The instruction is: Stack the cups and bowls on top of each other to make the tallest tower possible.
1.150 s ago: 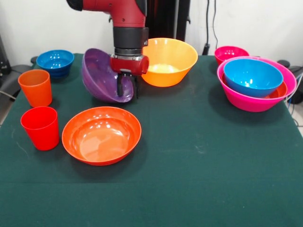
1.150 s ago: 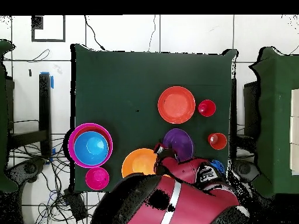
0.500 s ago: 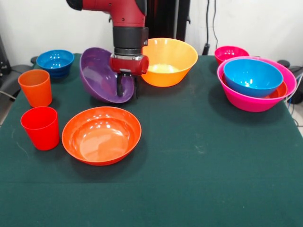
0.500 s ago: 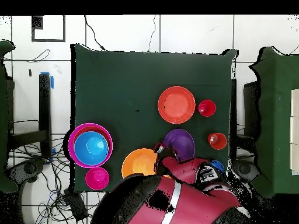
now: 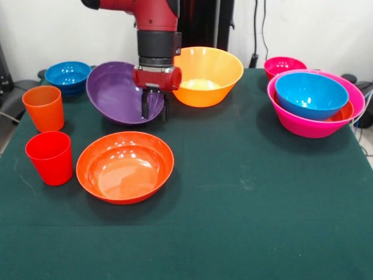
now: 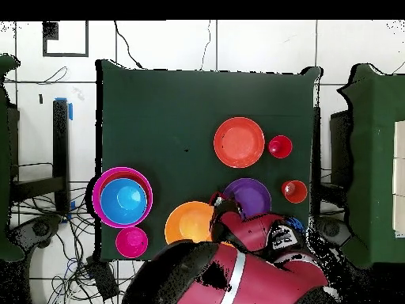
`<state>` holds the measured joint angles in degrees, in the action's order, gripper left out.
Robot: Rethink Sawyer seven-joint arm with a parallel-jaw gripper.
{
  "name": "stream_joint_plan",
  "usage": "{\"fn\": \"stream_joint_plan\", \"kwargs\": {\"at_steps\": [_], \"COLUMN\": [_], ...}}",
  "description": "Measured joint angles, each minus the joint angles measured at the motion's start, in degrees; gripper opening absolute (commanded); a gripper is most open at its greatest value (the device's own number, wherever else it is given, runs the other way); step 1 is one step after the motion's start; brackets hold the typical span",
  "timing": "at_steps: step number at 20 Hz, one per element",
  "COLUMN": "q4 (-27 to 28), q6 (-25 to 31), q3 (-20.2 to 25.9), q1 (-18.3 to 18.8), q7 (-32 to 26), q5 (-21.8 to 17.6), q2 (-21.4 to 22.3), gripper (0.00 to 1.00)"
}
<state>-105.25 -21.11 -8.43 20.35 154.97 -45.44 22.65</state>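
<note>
Since the earlier frames, the purple bowl [image 5: 116,93] has tipped back from a steep sideways tilt to a shallower one, its opening now facing more upward, while the gripper [image 5: 154,106] has stayed open around the bowl's rim nearest the yellow-orange bowl [image 5: 207,76]. One finger sits inside the purple bowl and the other outside its wall, with the claw wide open around that rim. In the overhead view the purple bowl [image 6: 247,197] lies between the yellow-orange bowl [image 6: 188,222] and the orange cup [image 6: 294,191], with the red arm [image 6: 237,269] covering its lower edge. In the front view, the shallow red-orange bowl [image 5: 125,166] rests upright on the green table cover [image 5: 250,198], just in front of the purple bowl and apart from it. The red cup [image 5: 50,157] stands beside this shallow bowl, and the orange cup [image 5: 44,108] stands just behind the red cup. A blue bowl [image 5: 67,76] sits at the far corner behind the cups. The tower [image 5: 316,102] stands at the opposite side of the table: a large magenta-pink bowl holding a red-orange bowl, with a second blue bowl [image 5: 311,95] nested on top. The small pink-red bowl [image 5: 284,65] sits just behind the tower, close to its rim.
</note>
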Motion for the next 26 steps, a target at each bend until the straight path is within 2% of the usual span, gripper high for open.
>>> {"fn": "stream_joint_plan", "kwargs": {"at_steps": [10, 25, 26], "q4": [0.0, 0.0, 0.0], "q6": [2.5, 2.5, 2.5], "q3": [0.0, 0.0, 0.0], "q1": [0.0, -0.4, -0.5], "q7": [0.0, 0.0, 0.0], "q5": [0.0, 0.0, 0.0], "q2": [3.2, 1.9, 1.2], "gripper": [1.0, 1.0, 0.0]}}
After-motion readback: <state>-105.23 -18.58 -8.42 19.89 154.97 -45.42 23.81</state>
